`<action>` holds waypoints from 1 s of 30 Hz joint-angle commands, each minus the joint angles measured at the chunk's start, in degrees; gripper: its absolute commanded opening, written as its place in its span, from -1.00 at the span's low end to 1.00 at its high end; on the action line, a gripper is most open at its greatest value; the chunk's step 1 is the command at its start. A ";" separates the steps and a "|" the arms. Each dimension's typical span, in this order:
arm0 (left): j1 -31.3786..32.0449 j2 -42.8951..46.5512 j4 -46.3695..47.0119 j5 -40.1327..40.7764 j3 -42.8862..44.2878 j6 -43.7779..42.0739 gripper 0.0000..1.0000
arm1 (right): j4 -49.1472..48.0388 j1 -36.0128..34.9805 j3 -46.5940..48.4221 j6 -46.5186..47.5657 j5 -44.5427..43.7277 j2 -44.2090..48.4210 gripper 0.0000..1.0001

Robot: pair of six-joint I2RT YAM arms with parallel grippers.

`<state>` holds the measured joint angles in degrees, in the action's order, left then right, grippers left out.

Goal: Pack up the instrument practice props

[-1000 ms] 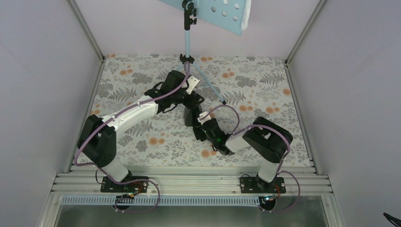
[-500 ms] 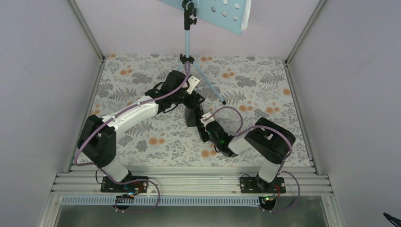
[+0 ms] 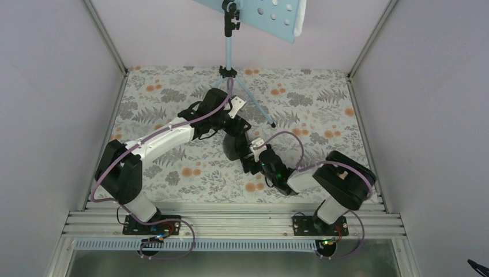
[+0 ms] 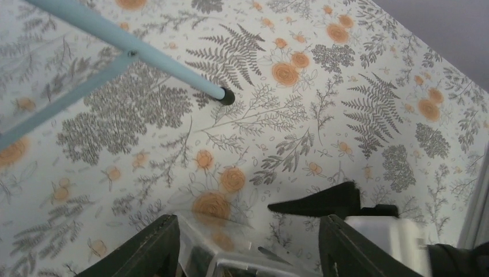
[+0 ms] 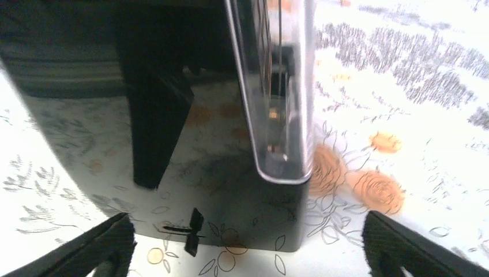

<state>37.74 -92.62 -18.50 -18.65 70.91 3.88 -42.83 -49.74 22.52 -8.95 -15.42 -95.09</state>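
Black box [image 5: 190, 190] sits mid-desk [image 3: 323, 98], looks upright, dead ahead of my right pincer [image 5: 247, 225], which is spread wide with a finger either side. Left pincer [image 4: 248, 222] straddles the box's clear front from the far side, and I can't tell if it's clamped. Both arms are right at it. Count: one box, one music stand [image 3: 229, 55] at the back.

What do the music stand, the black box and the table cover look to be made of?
Music stand: probably painted metal; thin, matte light blue tubes with a black foot cap. Black box: glossy hard plastic, mirroring the floral print, with a clear panel. Table cover: printed cloth or vinyl, cannot tell; flat floral pattern.
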 commanded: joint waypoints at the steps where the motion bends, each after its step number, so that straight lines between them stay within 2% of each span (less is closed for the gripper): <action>1: 0.32 -1.02 -2.66 -0.84 -0.84 0.70 0.30 | -3.00 0.44 -4.00 -1.04 1.75 8.13 0.94; 4: 0.33 0.09 -2.35 0.33 -0.99 0.70 0.50 | -2.70 1.11 -6.90 -2.87 2.91 14.52 0.97; 9: 0.28 4.94 0.06 3.59 -2.20 0.19 0.83 | -1.57 6.46 -10.47 -7.13 6.86 23.02 1.00; 14: -0.54 12.52 2.63 6.85 -2.88 0.08 0.97 | 4.90 14.81 -7.66 -12.37 12.40 25.18 0.90; 17: -1.73 16.98 3.67 7.79 -2.53 0.04 1.00 | 9.14 19.40 -2.85 -14.45 17.89 22.06 0.85; 21: -3.02 21.16 3.65 11.69 -2.39 -1.06 1.00 | 14.03 21.79 5.66 -14.79 24.48 13.50 0.75; 24: -3.35 23.51 4.00 16.13 -3.75 -2.67 1.00 | 18.84 22.08 13.70 -13.85 27.22 5.65 0.69; 26: -3.45 24.98 4.84 18.35 -5.55 -3.32 1.00 | 20.72 21.94 17.61 -12.68 31.49 0.83 0.58; 30: -3.55 26.48 6.64 20.38 -9.03 -4.11 1.00 | 21.74 18.20 20.32 -10.19 36.76 -3.61 0.54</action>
<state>34.48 -67.18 -13.76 -2.61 64.82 1.78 -25.98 -28.49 40.93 -21.41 13.56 -96.07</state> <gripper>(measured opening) 0.999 0.773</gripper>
